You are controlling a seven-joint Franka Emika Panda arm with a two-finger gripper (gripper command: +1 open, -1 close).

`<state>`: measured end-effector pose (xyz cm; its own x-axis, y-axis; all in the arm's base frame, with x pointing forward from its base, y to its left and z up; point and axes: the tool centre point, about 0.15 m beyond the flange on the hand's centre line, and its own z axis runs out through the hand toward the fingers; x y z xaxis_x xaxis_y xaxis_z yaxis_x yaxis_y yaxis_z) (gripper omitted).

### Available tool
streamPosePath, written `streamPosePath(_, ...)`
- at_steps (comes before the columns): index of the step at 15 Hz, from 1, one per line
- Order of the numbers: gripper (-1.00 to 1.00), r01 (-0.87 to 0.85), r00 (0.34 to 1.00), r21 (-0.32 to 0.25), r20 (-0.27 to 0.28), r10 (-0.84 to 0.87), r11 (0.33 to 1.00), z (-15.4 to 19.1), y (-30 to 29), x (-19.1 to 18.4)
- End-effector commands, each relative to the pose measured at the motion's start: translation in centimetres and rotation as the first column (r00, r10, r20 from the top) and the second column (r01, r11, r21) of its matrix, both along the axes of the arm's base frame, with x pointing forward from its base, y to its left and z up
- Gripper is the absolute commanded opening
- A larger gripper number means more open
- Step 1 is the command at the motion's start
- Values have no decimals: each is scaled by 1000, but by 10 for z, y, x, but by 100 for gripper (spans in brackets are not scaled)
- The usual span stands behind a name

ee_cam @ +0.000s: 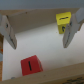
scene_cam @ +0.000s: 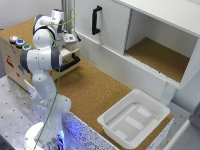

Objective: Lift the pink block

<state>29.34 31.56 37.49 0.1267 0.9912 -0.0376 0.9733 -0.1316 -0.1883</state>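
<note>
From the wrist view the end effector (ee_cam: pixel 40 31) hangs with its two grey fingers (ee_cam: pixel 8 31) spread wide and nothing between them. Below lies a small reddish-pink cube with a dark slot on its upper face (ee_cam: pixel 31 64), resting on a pale surface, off to one side of the gap rather than centred under it. Farther off sits a small yellow cube (ee_cam: pixel 63 19), close beside the other finger. The risk, as I judge it, is a straight descent closing on the yellow cube or knocking it, because the pink one is not aligned. In the exterior view, beyond the arm, a white plastic tray (scene_cam: pixel 134 119) rests on the cork-topped worktop (scene_cam: pixel 90 87).
</note>
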Motion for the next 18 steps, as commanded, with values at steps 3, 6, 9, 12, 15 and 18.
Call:
streamPosePath(3, 100, -98, 975, -24, 200, 101, 995, 29, -22, 5)
streamPosePath(6, 100, -177, 941, -3, 294, 170, 984, 39, -38, 0)
streamPosePath(9, 100, -262, 912, -1, 328, 248, 965, 33, -41, -12)
streamPosePath(12, 100, -245, 921, 19, 317, 226, 969, 25, -32, -29)
streamPosePath(15, 100, -204, 940, 38, 285, 185, 978, 14, -30, -42)
streamPosePath(18, 100, -179, 950, 26, 266, 165, 984, 3, -26, -55)
